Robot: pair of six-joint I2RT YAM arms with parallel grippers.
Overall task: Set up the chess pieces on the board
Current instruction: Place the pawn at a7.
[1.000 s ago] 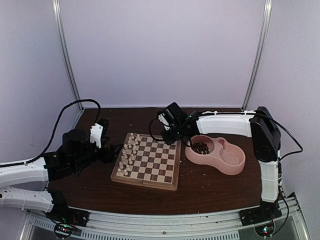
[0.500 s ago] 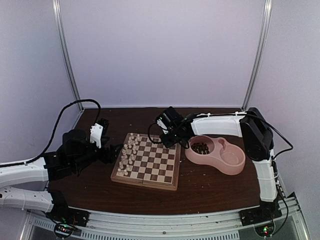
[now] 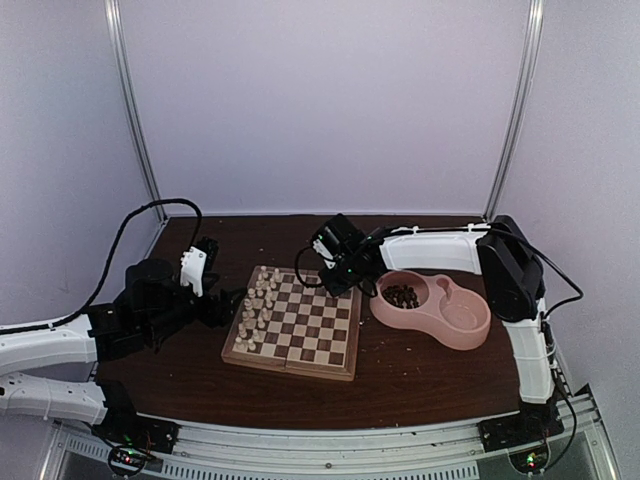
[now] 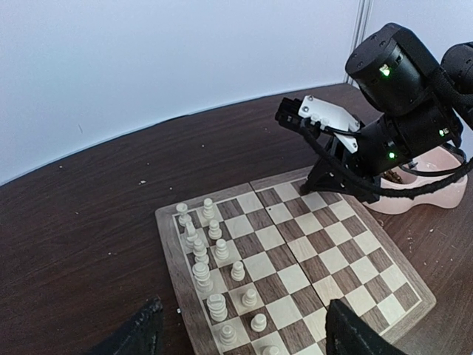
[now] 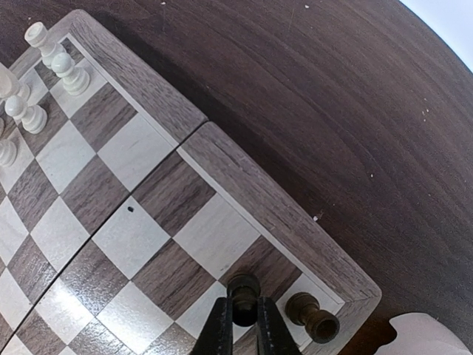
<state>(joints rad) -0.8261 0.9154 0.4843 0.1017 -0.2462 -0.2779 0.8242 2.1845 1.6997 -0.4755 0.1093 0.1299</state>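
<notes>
The right claw (image 5: 238, 329) pinches a dark chess piece (image 5: 244, 288) over the far right corner of the board (image 5: 259, 196), just beside a second dark piece (image 5: 310, 316) standing there. The left claw (image 4: 244, 336) hangs wide at the board's left edge, near the cream pieces (image 4: 211, 255) lined along that side.

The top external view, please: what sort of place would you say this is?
Probably a robot lab test cell: pale walls with metal posts, a left arm and a right arm mounted at a brown table's near edge, and a chessboard staged beside a pink bowl.
</notes>
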